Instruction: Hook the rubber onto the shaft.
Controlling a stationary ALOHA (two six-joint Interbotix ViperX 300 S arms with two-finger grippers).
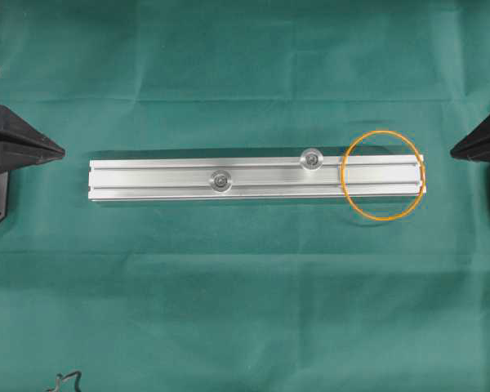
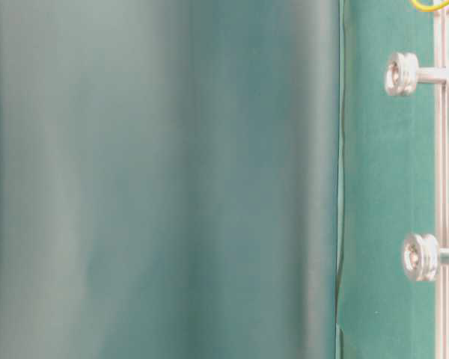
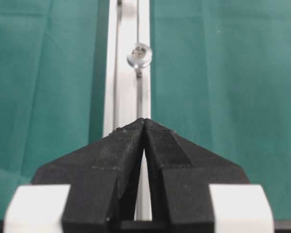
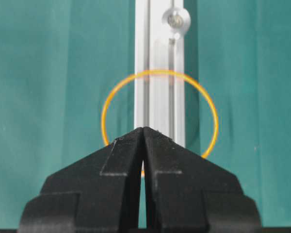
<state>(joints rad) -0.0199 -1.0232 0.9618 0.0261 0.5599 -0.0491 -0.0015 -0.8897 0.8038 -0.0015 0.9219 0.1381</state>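
Note:
The rubber [image 1: 382, 219], a thin orange loop, lies flat across the right end of the silver rail [image 1: 155, 180], wider than the rail. Two short shafts with round heads stand on the rail, one near the middle [image 1: 221, 180] and one further right [image 1: 312, 158], just left of the loop. The loop touches neither. My left gripper [image 1: 63, 150] is shut and empty, off the rail's left end. My right gripper [image 1: 452, 151] is shut and empty, off the right end. In the right wrist view the rubber [image 4: 160, 72] lies beyond the shut tips [image 4: 143, 128], with a shaft [image 4: 176, 20] further on.
Green cloth [image 1: 245, 294] covers the whole table, with faint creases. A small dark wire shape [image 1: 65, 380] lies at the front left edge. The table-level view shows both shaft heads [image 2: 401, 73] [image 2: 420, 256] side-on.

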